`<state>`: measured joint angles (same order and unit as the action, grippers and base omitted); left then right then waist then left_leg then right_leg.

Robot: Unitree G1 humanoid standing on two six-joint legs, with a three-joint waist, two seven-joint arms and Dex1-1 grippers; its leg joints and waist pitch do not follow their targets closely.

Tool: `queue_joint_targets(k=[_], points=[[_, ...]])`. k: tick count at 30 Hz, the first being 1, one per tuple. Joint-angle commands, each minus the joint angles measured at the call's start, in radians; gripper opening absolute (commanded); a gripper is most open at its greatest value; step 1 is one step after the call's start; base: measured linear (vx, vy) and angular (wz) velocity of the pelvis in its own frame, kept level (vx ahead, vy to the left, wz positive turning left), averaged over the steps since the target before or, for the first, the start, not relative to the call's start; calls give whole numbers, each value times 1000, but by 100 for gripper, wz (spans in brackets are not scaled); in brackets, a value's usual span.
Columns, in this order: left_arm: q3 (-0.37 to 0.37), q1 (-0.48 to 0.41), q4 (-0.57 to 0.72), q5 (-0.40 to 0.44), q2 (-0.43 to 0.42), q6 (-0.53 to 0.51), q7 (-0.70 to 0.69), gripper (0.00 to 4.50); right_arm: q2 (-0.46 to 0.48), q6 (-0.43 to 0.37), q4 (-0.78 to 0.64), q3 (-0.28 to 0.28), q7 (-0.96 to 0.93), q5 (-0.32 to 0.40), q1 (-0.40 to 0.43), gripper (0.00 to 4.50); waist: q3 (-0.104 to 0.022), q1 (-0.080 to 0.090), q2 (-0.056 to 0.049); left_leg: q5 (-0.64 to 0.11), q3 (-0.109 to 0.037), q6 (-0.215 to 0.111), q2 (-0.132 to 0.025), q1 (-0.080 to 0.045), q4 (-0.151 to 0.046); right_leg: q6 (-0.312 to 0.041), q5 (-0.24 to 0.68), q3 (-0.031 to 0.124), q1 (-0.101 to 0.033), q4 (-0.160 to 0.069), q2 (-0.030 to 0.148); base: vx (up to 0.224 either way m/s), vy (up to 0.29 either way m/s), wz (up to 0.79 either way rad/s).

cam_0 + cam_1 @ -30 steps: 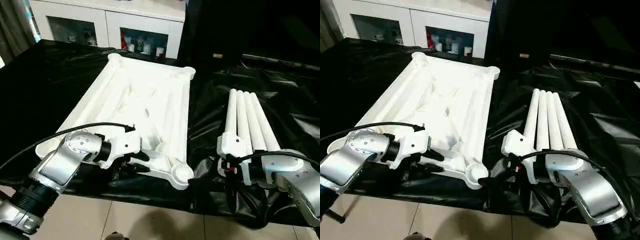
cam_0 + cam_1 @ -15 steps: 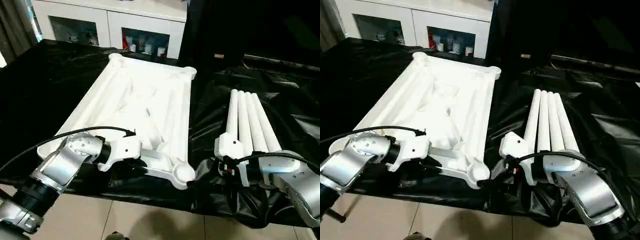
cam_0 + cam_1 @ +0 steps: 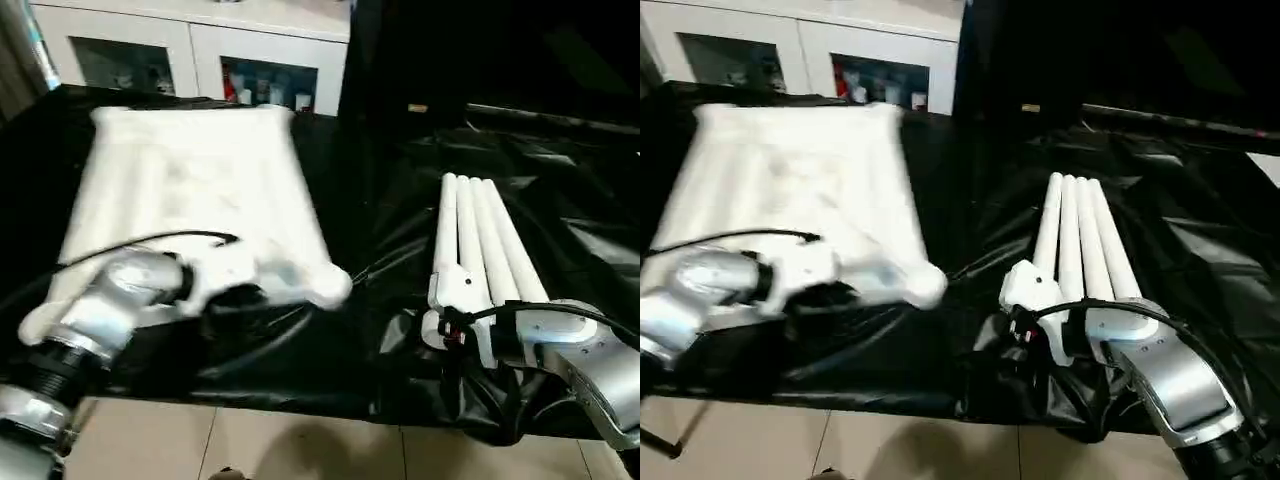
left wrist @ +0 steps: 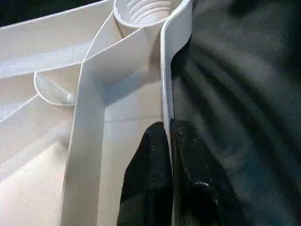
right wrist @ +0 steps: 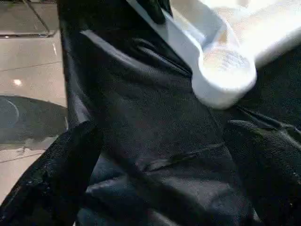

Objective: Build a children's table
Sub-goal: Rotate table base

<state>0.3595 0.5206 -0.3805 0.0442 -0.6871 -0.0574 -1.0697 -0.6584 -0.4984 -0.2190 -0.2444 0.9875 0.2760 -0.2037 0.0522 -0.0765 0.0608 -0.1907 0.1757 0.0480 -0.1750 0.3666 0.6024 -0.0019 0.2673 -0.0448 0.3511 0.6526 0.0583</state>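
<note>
The children's table top lies upside down on the black sheet at the left, blurred with motion. My left gripper is shut on the thin rim of its near edge, one black finger on each side of the wall, close to a threaded corner socket. Several white legs lie side by side on the right. My right gripper stands wide open over the sheet near the front edge, with nothing between its fingers; the table top's near right corner socket lies a little ahead of it.
A crumpled black sheet covers the whole work surface. Its front edge drops to a tiled floor. A white cabinet with glass doors stands behind the table top.
My left gripper has closed on the table top's near rim. The table top has swung, its near right corner moving left, away from the legs. The right arm has hardly moved.
</note>
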Motion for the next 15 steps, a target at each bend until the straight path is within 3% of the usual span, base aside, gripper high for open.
queue_joint_targets(k=[1, 5, 11, 14, 15], points=[[-11, 10, -14, 23, -9, 62, 17, 1, 1, 11, 9, 15, -3, -8, -25, 450, -58, -10, -9, -85, -25, -34, -64, -16, -69, -235, -103, 51, -27, -70, 91, 0, 0, 0], [-17, 6, -38, 11, -12, 131, -4, 1, 5, 17, 17, 12, -6, -15, -26, 450, -61, -19, -10, -57, -24, -47, -66, -18, -68, -252, -171, 49, -26, -63, 91, 0, 0, 0], [-34, 1, -37, -31, 4, 190, -51, 1, 6, 20, 15, 16, -14, -12, -26, 450, -57, -29, -11, -94, -23, -28, -68, -20, -73, -245, -123, 50, -25, -68, 96, 0, 0, 0], [-57, -13, 17, -92, -4, 109, -99, 30, 14, 9, 8, 37, -31, -3, -26, 450, -58, -30, -14, -96, -22, -19, -68, -22, -73, -244, -125, 50, -24, -66, 95, 0, 0, 0], [-74, -18, 42, -124, -7, 71, -113, 59, 22, 1, 8, 51, -41, 5, -29, 450, -58, -30, -11, -93, -21, -14, -68, -22, -73, -250, -132, 50, -24, -64, 96, 0, 0, 0]])
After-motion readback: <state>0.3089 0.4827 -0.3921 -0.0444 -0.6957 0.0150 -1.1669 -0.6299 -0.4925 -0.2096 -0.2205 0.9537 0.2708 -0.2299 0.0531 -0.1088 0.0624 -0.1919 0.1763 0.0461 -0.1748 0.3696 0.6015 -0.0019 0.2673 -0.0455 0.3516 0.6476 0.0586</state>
